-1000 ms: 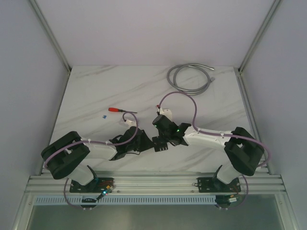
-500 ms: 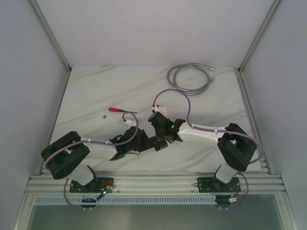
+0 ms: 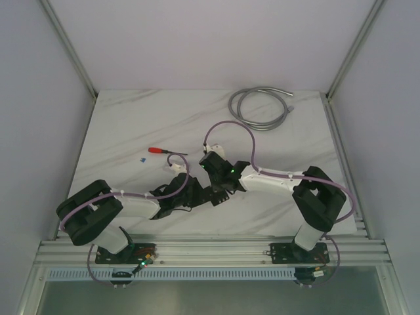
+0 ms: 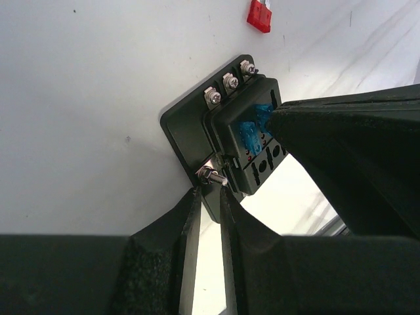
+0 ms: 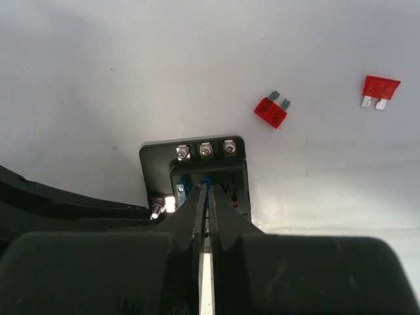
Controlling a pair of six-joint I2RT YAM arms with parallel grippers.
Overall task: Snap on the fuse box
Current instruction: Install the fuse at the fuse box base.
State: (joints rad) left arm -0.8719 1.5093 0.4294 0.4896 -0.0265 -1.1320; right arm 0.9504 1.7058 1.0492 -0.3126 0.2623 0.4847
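Note:
The fuse box is a small black block on a black plate with three screws along one edge and blue fuses in its face. It lies on the white table between the two arms. My left gripper is shut on the plate's edge, just beside a protruding bolt. In the right wrist view the fuse box sits directly under my right gripper, which is shut, its tips resting on the face at the blue fuses. From above, the fuse box is mostly hidden by both wrists.
Two loose red fuses lie on the table past the fuse box. A red-handled screwdriver and a tiny blue fuse lie to the left. A grey coiled cable rests at the back right.
My right arm has swung left and down onto the fuse box, and its jaws have closed. The left arm has not moved, and the fuse box has turned a little.

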